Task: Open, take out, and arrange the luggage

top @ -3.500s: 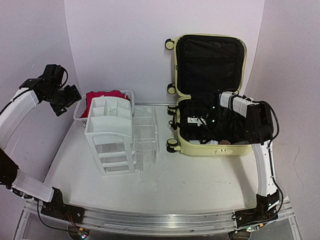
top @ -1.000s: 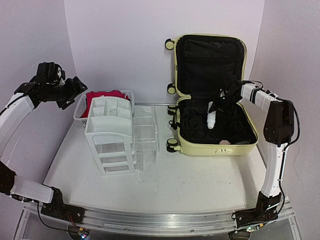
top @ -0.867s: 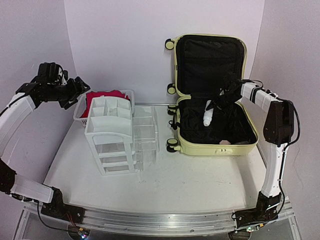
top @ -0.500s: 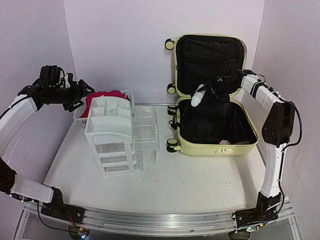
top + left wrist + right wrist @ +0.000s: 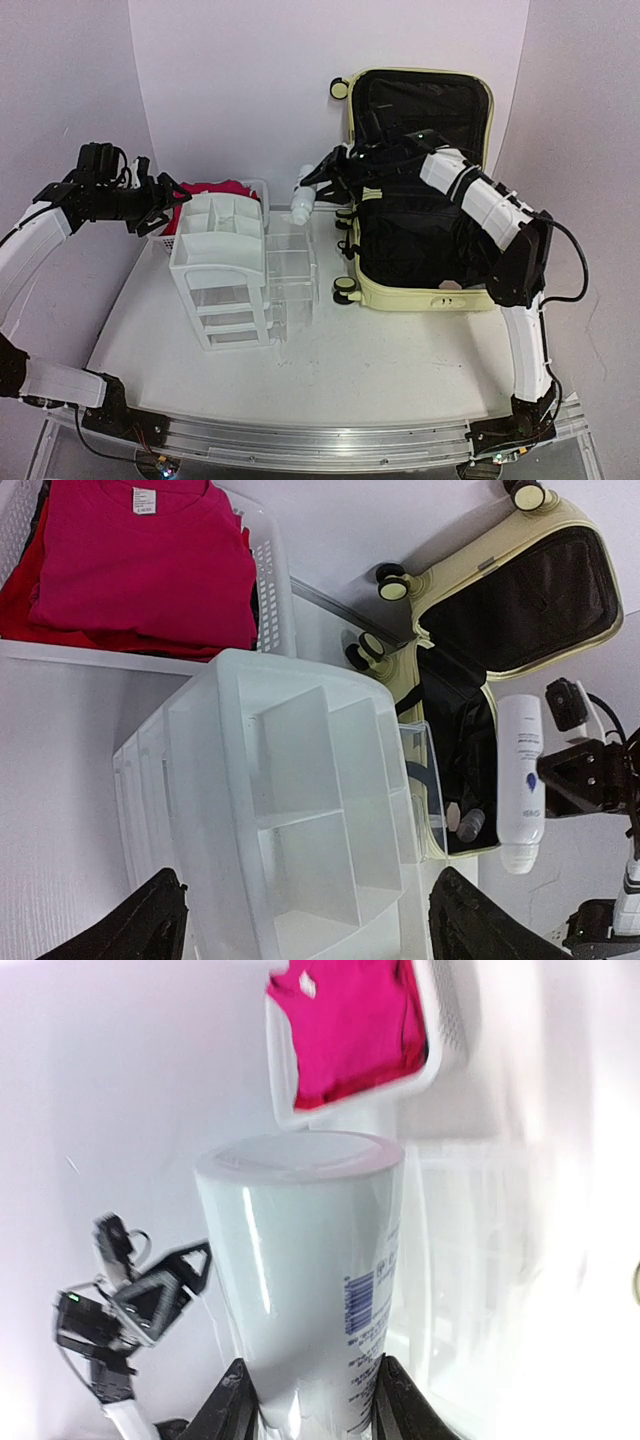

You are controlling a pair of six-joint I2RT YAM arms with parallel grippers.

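1. Luggage (image 5: pixel 420 298): upper right of the top view, lid raised, dark contents inside.
2. Right gripper (image 5: pixel 322 186): clamped on white bottle (image 5: pixel 302 201), centre frame, just upper right of drawer organiser (image 5: pixel 220 265).
3. Left gripper (image 5: pixel 163 197): spread wide, empty, upper left.
4. Likely risks: bottle sliding out of a pinch on smooth sides, or knocking the organiser on lowering.

White bottle (image 5: pixel 522 770); magenta shirts (image 5: pixel 140 560), perhaps two, in basket (image 5: pixel 272 600) behind organiser (image 5: pixel 205 810).

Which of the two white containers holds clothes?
The mesh basket at the back, filled with red shirts; the drawer organiser in front shows only bare compartments.
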